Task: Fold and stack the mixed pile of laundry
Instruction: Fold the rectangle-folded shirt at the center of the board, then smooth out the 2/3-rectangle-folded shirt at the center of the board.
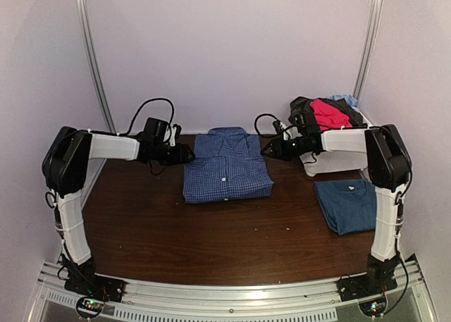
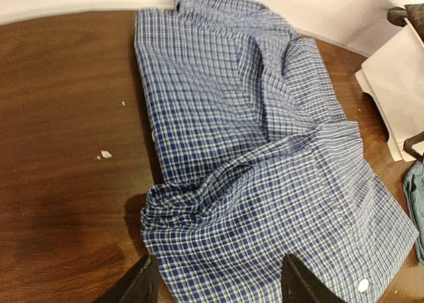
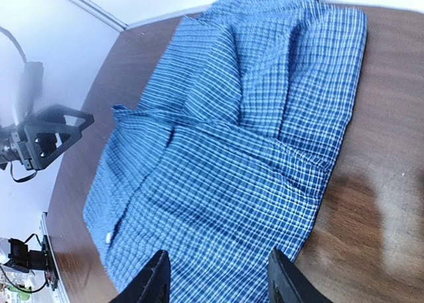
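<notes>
The blue-and-white checked shirt (image 1: 227, 165) lies folded flat in the middle of the table, collar toward the back. My left gripper (image 1: 188, 153) hangs at its left edge and my right gripper (image 1: 267, 151) at its right edge. The left wrist view has the open left gripper (image 2: 222, 284) above the rumpled near part of the shirt (image 2: 265, 157). My right gripper (image 3: 217, 282) is likewise open over the shirt (image 3: 232, 150), with nothing between the fingers. A folded dark-blue T-shirt (image 1: 347, 204) rests at the right. Red (image 1: 330, 113), black and light-blue clothes are heaped in the bin.
The white plastic bin (image 1: 331, 163) stands at the back right, just behind my right forearm; its wall (image 2: 397, 84) also shows in the left wrist view. Pale walls close the table on three sides. Bare brown tabletop (image 1: 211, 237) lies in front of the shirt.
</notes>
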### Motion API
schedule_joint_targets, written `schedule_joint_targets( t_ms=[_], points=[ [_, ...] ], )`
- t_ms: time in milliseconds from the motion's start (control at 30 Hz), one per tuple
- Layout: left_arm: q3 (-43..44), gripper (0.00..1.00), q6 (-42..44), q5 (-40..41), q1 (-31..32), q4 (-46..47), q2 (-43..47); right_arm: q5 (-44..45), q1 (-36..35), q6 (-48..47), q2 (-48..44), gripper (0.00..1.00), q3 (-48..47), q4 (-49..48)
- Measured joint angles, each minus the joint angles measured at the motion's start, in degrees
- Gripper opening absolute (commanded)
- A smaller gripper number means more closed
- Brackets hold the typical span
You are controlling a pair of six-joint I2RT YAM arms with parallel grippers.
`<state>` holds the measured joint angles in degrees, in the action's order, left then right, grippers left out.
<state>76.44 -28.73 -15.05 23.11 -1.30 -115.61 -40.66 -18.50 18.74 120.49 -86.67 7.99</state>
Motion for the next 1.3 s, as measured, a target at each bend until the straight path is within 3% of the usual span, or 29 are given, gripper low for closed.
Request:
schedule_joint_targets(
  t_ms=[167,300,533,933,1200,1300],
  points=[
    [-2.78,0.72,1.86,0.02,-0.52,-1.62,9.84,-2.43,0.17,-0.28,-11.5,0.45,4.96,-0.31],
    [-9.88,0.72,2.05,-4.46,-0.42,1.7,16.15,-5.7,-1.9,0.79,-15.58,0.4,8.81,-2.67],
    [-16.15,0.71,2.05,-9.29,2.95,3.04,13.7,-8.94,-7.93,2.47,-9.49,0.3,12.81,-4.92],
    [-17.27,0.7,1.36,-11.89,6.56,5.84,4.37,-8.74,-7.26,5.27,-5.86,0.27,27.06,-11.61],
    [-21.46,0.68,1.88,-11.52,7.23,8.15,6.78,-8.7,-7.98,5.25,-7.85,0.22,31.28,-15.37],
    [-24.85,0.71,2.1,-10.82,7.96,6.67,10.23,-8.55,-9.51,4.96,-10.12,0.27,33.59,-14.05]
  ],
)
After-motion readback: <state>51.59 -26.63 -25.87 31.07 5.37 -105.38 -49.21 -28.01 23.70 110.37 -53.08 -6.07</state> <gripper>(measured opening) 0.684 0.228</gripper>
